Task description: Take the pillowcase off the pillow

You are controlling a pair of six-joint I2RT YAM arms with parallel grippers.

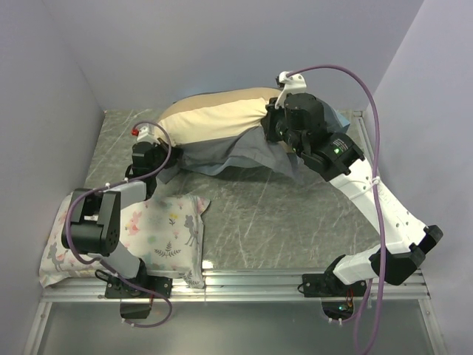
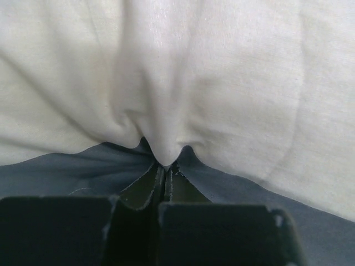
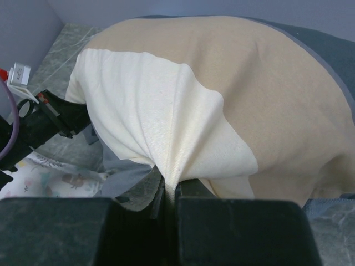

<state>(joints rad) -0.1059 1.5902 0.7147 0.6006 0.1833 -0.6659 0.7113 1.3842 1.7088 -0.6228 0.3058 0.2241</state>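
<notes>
The pillowcase (image 1: 222, 118) billows between my grippers over the back of the table, tan and cream stripes on top, grey-blue fabric (image 1: 244, 151) spread along its near side. The pillow is out of it. My left gripper (image 1: 153, 148) is at the bundle's left end, shut on a pinch of cream fabric (image 2: 165, 158) above the grey-blue layer. My right gripper (image 1: 272, 127) is at the right end, shut on a fold of the cream stripe (image 3: 171, 183), with the tan stripe (image 3: 266, 88) beyond. The left gripper also shows in the right wrist view (image 3: 55, 113).
The floral-and-animal print pillow (image 1: 166, 233) lies at the front left, under the left arm; it also shows in the right wrist view (image 3: 39, 180). Walls close off the left, back and right sides. A metal rail (image 1: 244, 285) runs along the near edge.
</notes>
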